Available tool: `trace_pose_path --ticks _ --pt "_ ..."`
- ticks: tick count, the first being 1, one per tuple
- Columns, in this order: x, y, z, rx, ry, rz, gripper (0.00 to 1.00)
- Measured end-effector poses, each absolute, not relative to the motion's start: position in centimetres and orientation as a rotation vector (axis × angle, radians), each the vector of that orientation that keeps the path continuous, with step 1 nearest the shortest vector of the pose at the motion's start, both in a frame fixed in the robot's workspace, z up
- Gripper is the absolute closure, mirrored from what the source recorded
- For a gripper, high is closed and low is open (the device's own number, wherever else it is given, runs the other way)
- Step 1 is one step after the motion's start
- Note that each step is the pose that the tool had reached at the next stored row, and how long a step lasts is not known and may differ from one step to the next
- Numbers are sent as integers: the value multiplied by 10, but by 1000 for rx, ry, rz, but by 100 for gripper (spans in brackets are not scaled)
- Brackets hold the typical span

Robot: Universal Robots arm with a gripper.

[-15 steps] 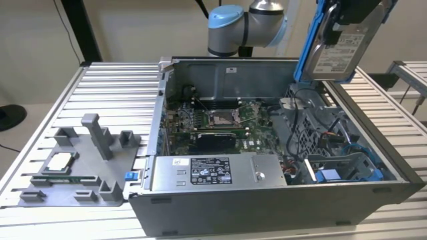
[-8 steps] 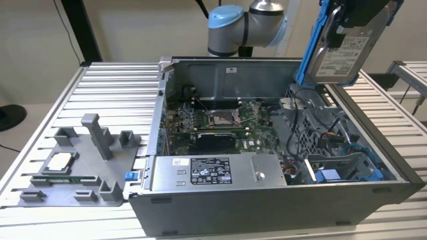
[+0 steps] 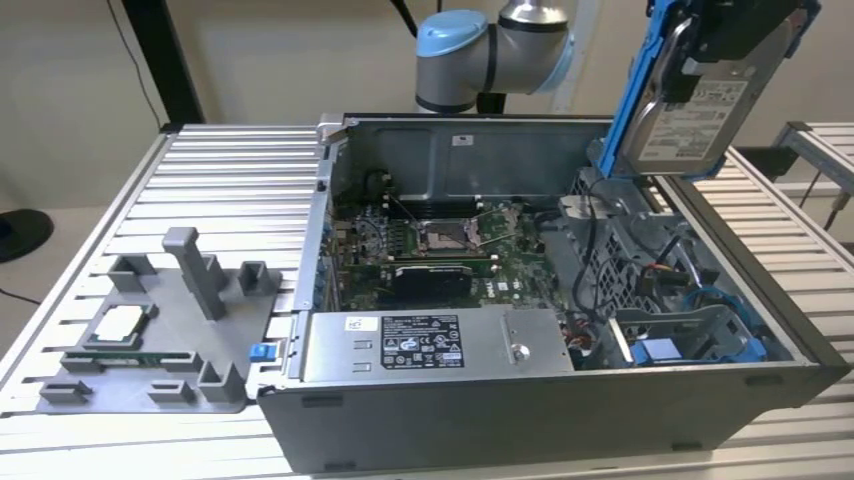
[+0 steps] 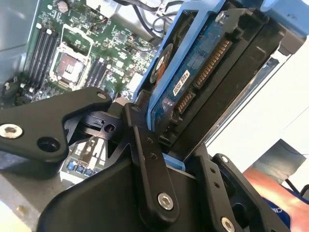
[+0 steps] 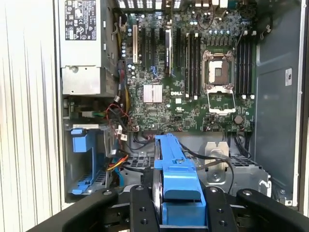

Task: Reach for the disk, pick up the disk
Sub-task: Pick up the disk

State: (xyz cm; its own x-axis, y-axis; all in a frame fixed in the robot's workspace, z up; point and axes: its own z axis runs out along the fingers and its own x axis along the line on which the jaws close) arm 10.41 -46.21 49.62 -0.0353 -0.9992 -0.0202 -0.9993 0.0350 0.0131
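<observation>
The disk (image 3: pixel 694 112), silver-grey with a white label and a blue bracket along its edge, hangs upright in the air above the far right corner of the open computer case (image 3: pixel 310 250). My gripper (image 3: pixel 742 35) is shut on its upper end. In the second wrist view the disk's (image 4: pixel 193 82) blue circuit side and connector sit clamped between my black fingers (image 4: pixel 145 145). The first wrist view looks along the disk's blue bracket (image 5: pixel 175 169), which stands between my two fingers (image 5: pixel 140 208) above the case's drive bay.
Inside the case lie the motherboard (image 3: pixel 441 240), a power supply (image 3: pixel 427 345) at the front and a blue drive caddy (image 3: pixel 667 350) at the front right. A grey fixture (image 3: pixel 147 340) holding a CPU chip (image 3: pixel 118 325) sits on the slatted table (image 3: pixel 227 180) on the exterior view's left.
</observation>
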Motion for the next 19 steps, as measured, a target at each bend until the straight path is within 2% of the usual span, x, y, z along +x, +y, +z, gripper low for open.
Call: trace_pose_path --ticks 19 --pt "106 -491 496 -2178 2256 37 100"
